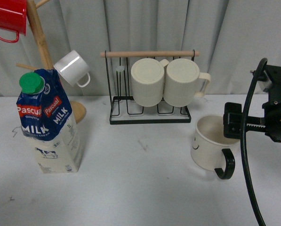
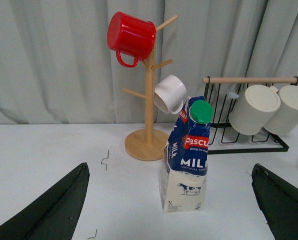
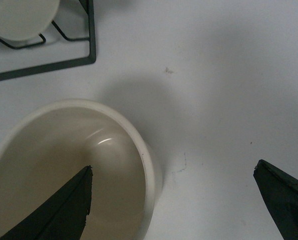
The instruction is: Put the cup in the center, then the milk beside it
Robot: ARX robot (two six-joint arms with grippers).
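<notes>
Cup (image 1: 211, 146) is straddled at its rim by the right pincer (image 3: 173, 167), jaws held apart: one finger is seen inside the cup, one outside.

We find the milk (image 1: 48, 127) on the bench (image 1: 140, 193) at the left, just before the mug tree (image 1: 40, 42). The rack (image 1: 149, 115) stands behind the middle, two mugs (image 1: 148, 81) side by side on it. The cup (image 1: 210, 145) sits to its right, nearer us, one finger (image 3: 69, 205) of the right tool (image 3: 172, 167) inside it.
</notes>
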